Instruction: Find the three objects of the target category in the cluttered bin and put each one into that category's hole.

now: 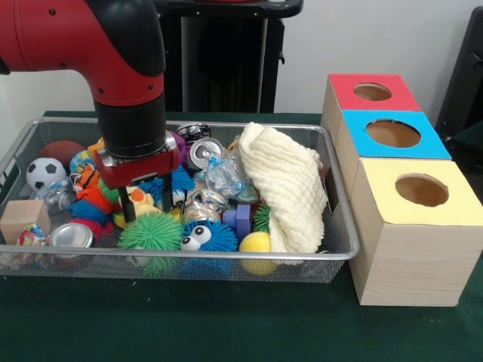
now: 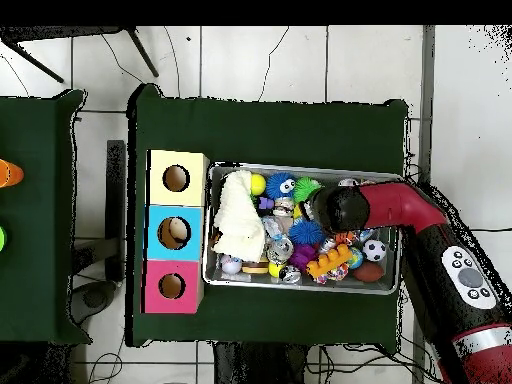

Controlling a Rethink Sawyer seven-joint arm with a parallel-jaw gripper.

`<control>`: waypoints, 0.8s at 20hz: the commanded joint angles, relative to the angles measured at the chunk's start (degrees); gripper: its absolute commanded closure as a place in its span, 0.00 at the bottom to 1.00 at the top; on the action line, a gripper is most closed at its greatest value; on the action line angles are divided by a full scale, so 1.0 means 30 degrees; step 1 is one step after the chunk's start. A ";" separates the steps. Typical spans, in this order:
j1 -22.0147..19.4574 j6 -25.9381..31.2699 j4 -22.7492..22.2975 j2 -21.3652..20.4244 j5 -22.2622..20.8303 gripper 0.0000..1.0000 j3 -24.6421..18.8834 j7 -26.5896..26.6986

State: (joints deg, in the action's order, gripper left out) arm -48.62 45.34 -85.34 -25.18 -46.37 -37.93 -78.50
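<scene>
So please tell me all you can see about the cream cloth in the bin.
The cloth is cream, with a soft, waffle-like weave. It lies crumpled in a loose heap at the end of the wire bin nearest the boxes. It rests on the toys, leaning against the bin's mesh wall, and a yellow ball touches its lower edge.

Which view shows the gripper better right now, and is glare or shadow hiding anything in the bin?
Front view: even light, no strong glare; the gripper shows clearly, fingers apart above the spiky toys, though the arm hides the bin's back left. Overhead view: the arm's black wrist covers the gripper entirely, and the cream cloth looks washed out.
</scene>
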 commanded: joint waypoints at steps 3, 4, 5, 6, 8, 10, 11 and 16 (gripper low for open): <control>0.0478 0.2167 -0.0364 0.0265 -0.1406 0.00 0.0382 0.6462; 0.0498 0.2082 -0.0460 0.0216 -0.1390 0.00 0.0404 0.6295; 0.0571 0.2112 -0.0448 0.0197 -0.1379 0.00 0.0430 0.6210; 0.0607 0.2123 -0.0471 0.0173 -0.1389 0.00 0.0512 0.6079; 0.0616 0.2052 -0.0481 0.0205 -0.1448 0.00 0.0562 0.6107; 0.0613 0.1814 -0.0476 0.0305 -0.1562 0.00 0.0602 0.6025; 0.0654 0.1746 -0.0421 0.0333 -0.1648 0.00 0.0683 0.5919; 0.1087 0.2241 -0.0271 -0.0050 -0.2241 0.00 0.1241 0.5814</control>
State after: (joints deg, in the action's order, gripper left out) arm -46.51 45.34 -85.41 -25.28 -48.71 -37.16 -78.50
